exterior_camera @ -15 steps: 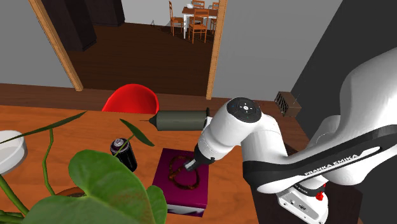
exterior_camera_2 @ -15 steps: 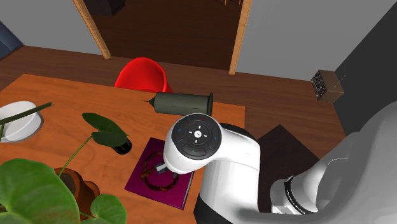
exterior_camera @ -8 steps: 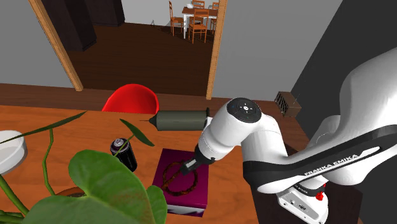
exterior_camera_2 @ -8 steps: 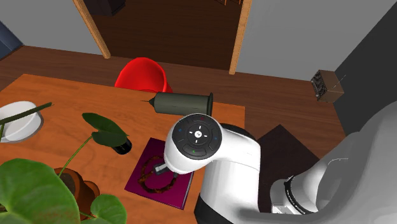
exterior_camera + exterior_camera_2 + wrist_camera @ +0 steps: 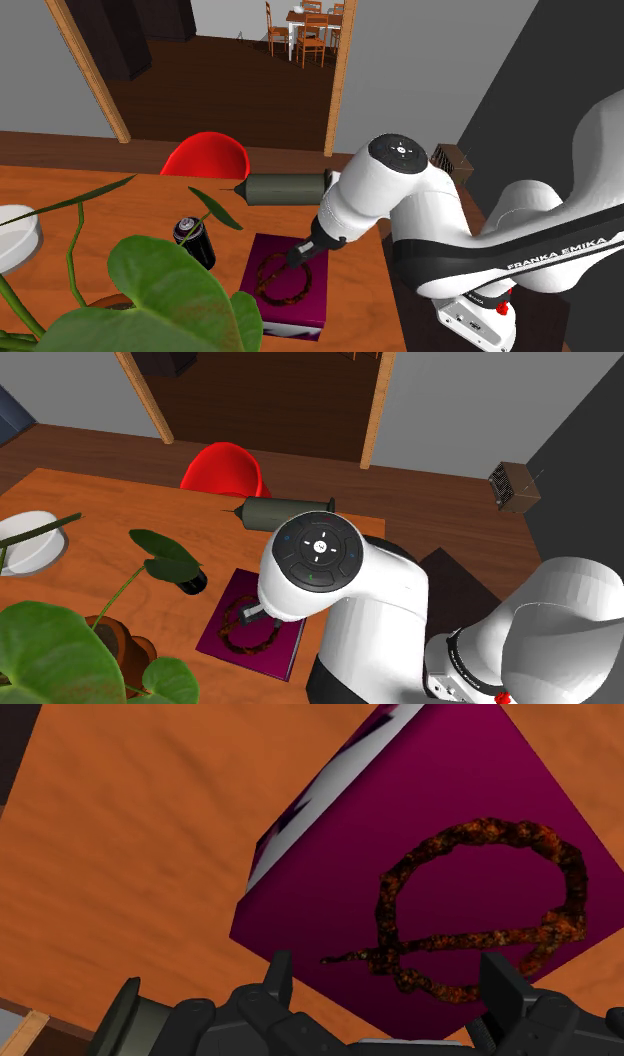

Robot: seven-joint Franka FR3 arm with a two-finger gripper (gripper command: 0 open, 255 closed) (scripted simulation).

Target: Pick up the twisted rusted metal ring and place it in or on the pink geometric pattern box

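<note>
The twisted rusty ring [image 5: 283, 283] lies flat on top of the magenta box [image 5: 263, 247], which stands on the orange wooden table. My black gripper [image 5: 298, 255] hangs just above the ring's far side, open and touching nothing. In the wrist view the ring [image 5: 480, 832] rests on the box's top face [image 5: 400, 794], with a thin tail across its lower part, and my gripper [image 5: 388, 972] has its fingertips [image 5: 278, 968] standing wide apart on either side. From the second exterior view the ring [image 5: 247, 628] and box [image 5: 215, 637] sit under my wrist.
A dark green cylinder [image 5: 285, 188] lies on the table behind the box. A dark can [image 5: 194, 240] stands beside the box at the shoulder view's left. Large plant leaves [image 5: 170, 290] fill the near left, with a white bowl [image 5: 15, 235] and a red chair [image 5: 205, 157] beyond.
The fingers have gone from shut to wide open, letting the ring go; it now lies on the box. The arm's upper joints have lifted and swung slightly.
</note>
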